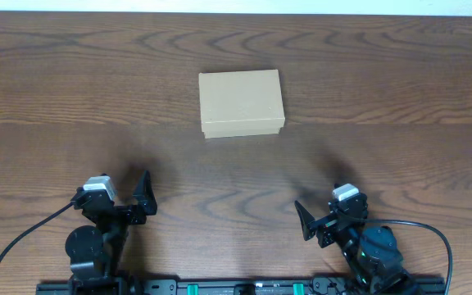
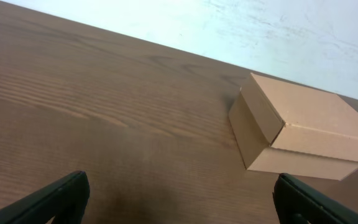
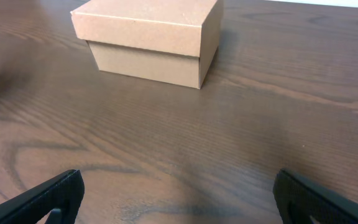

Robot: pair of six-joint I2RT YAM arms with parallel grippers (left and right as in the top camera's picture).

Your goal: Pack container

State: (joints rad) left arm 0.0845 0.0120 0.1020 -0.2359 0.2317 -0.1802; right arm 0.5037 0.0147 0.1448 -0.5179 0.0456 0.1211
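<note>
Fingers (image 2: pixel 61 198) of the left gripper (image 1: pixel 138 198) sit nearest the lens in the left wrist view, as two dark tips at the lower left and lower right corners of the frame. They stand wide apart, with bare wood between them, and hold nothing. The right gripper (image 1: pixel 316 220) is in the same condition: in the right wrist view its two dark tips occupy the lower corners, spread wide and holding nothing.

In the overhead view both arms are at the lower edge of the frame, the left gripper at lower left and the right gripper at lower right. A black cable (image 1: pixel 11 246) loops out from each arm's base. A black rail (image 1: pixel 236 288) with green fittings runs along the bottom edge between them.

The container (image 1: pixel 242 102) lies on the desk (image 1: pixel 56 90) at upper centre of the overhead frame. It is well apart from both grippers and roughly midway between them from side to side. It is a plain brown cardboard box resting flat on its base. Its lid is down and overlaps the lower part on the visible sides. In the left wrist view it appears at the right of the frame; in the right wrist view it appears at the top, left of centre. Neither gripper touches it.

The desk is dark wood with a pronounced grain. A pale wall (image 2: pixel 229 31) shows beyond its far edge in the left wrist view.
</note>
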